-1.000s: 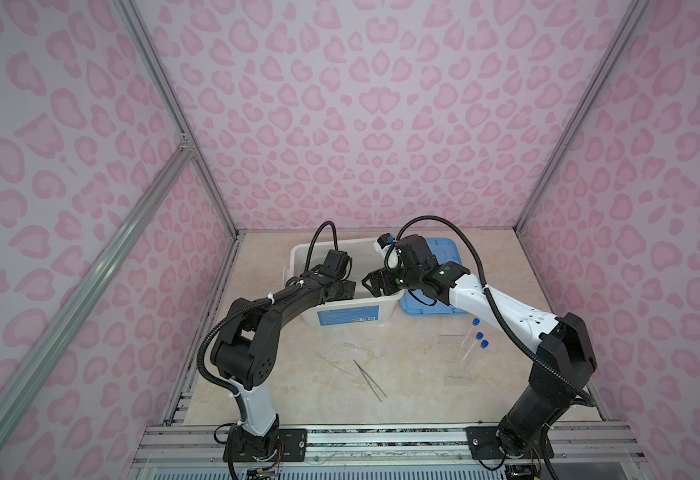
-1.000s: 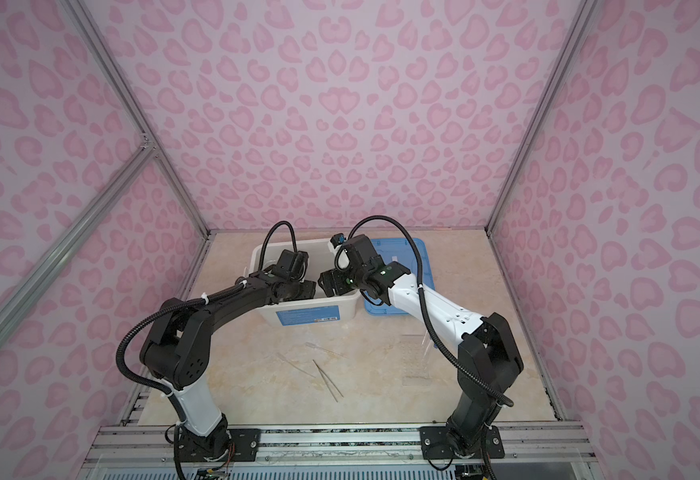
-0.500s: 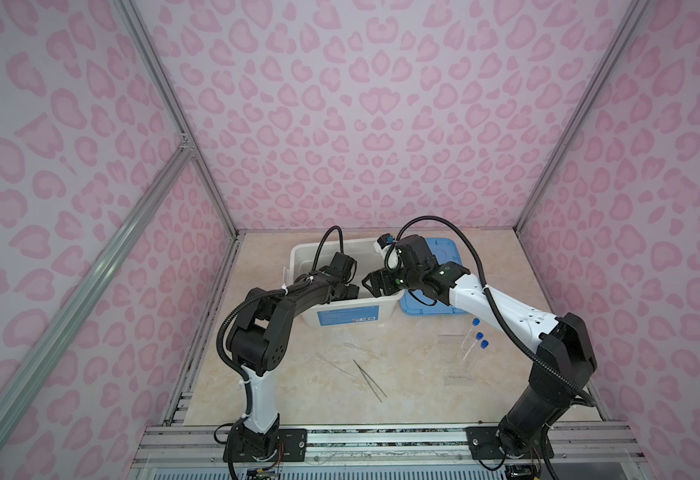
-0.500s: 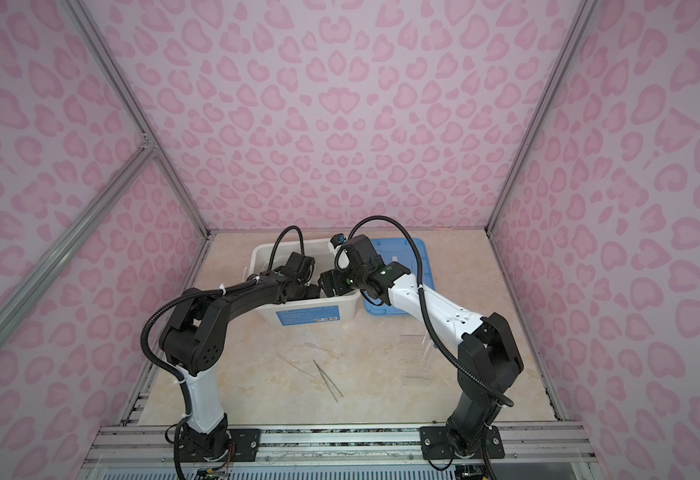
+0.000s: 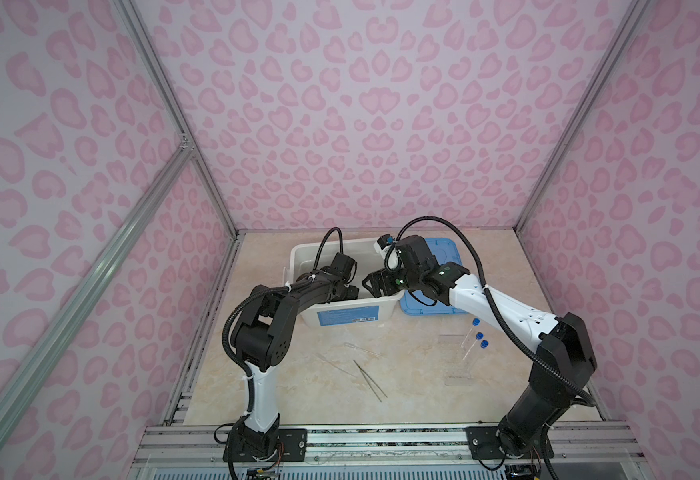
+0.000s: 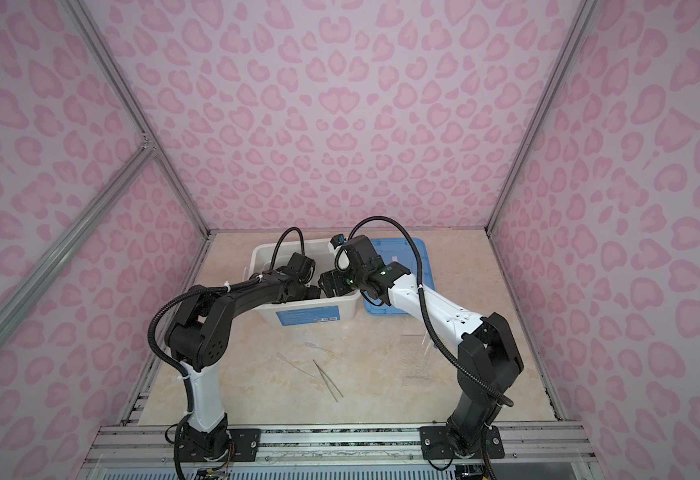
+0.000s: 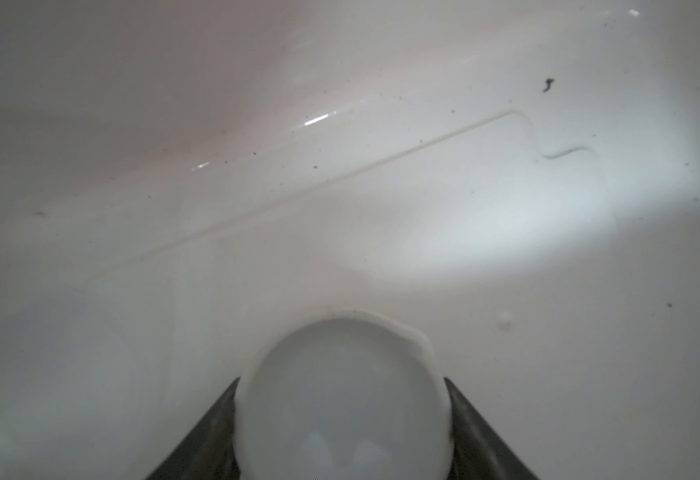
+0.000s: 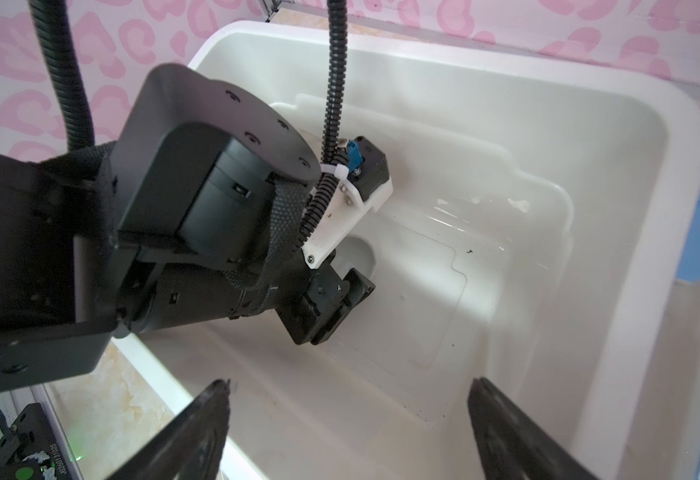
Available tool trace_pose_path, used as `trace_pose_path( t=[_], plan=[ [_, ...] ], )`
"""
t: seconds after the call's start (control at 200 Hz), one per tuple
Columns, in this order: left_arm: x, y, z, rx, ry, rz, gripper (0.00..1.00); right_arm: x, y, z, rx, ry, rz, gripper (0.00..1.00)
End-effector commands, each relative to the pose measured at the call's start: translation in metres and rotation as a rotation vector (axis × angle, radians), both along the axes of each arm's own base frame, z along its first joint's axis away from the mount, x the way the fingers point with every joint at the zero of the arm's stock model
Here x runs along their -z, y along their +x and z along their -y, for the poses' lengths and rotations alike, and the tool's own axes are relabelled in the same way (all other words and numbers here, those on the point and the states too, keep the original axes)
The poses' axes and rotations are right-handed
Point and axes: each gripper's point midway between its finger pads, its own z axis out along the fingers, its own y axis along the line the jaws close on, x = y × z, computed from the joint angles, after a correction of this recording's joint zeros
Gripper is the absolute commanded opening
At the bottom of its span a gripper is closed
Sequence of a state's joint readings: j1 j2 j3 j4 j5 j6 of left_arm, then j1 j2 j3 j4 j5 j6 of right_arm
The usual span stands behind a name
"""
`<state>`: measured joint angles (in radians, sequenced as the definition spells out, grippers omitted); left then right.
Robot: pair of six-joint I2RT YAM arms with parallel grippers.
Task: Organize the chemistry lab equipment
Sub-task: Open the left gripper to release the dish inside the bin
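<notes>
Right gripper (image 8: 349, 381): jaws wide apart and empty, over the inside of the white box (image 8: 464, 62). Left gripper (image 7: 341, 380): jaws clamped on opposite sides of the small white round dish (image 7: 340, 399), low inside the box. The dish is circular, with no long axis. Bare box floor lies beyond it, the walls well apart.

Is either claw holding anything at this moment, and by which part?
The left claw grips a small white round dish by opposite sides of its outer wall, inside the white box. The right claw is open and empty.
</notes>
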<state>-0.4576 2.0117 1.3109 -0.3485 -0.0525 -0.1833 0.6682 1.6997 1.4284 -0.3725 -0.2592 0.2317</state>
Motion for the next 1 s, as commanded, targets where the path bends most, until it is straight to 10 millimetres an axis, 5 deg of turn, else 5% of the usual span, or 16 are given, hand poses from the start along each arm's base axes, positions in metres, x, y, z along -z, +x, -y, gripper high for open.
trace_pose_path(
  t=[0.0, 0.535, 0.75, 0.995],
  plan=[
    [0.014, -0.002, 0.001, -0.002, 0.0, -0.018, 0.58, 0.005, -0.003, 0.001, -0.006, -0.01, -0.014, 0.91],
    [-0.029, 0.011, 0.002, -0.018, -0.017, 0.069, 0.87, 0.0, -0.003, 0.002, -0.002, -0.003, -0.01, 0.91],
    [-0.033, 0.009, 0.002, -0.007, -0.017, 0.065, 0.94, -0.004, -0.004, 0.003, -0.001, -0.005, -0.005, 0.9],
    [-0.061, 0.012, 0.006, -0.006, -0.059, 0.117, 0.98, -0.013, -0.003, 0.004, 0.005, 0.004, 0.011, 0.91]
  ],
)
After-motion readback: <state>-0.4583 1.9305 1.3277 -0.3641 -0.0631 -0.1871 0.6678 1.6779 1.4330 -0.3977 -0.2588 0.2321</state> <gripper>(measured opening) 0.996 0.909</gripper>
